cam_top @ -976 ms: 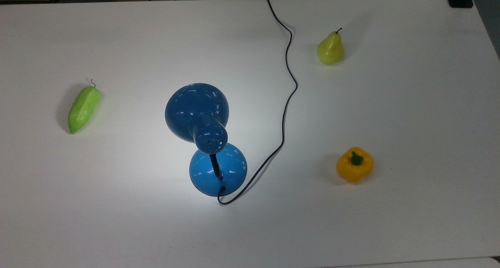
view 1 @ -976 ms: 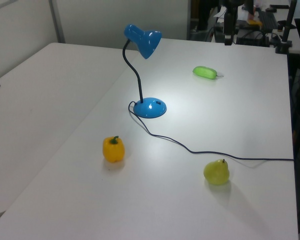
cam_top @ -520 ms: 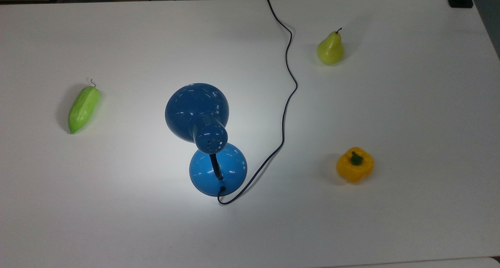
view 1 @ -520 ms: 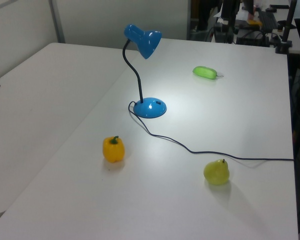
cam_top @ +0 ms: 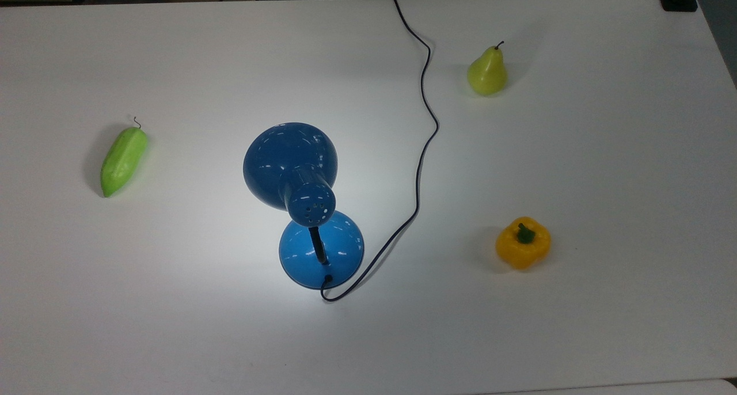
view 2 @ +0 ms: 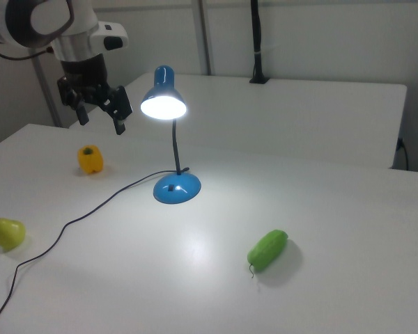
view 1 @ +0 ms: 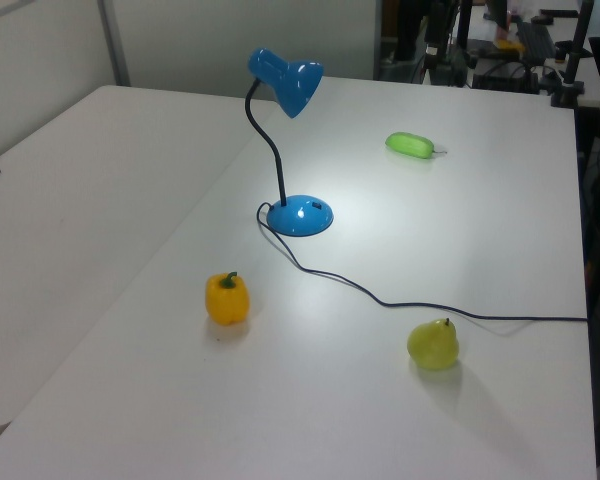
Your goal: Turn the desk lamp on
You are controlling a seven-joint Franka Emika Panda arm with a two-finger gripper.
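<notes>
Already lit, the glossy blue dome-shaded desk lamp (view 2: 173, 142) stands right of the raised black two-finger gripper (view 2: 98, 118), jaws spread, in the right view.

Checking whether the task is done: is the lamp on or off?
On. In the right view the lamp shade's opening glows bright white, and a pool of light lies on the table around its base.
</notes>
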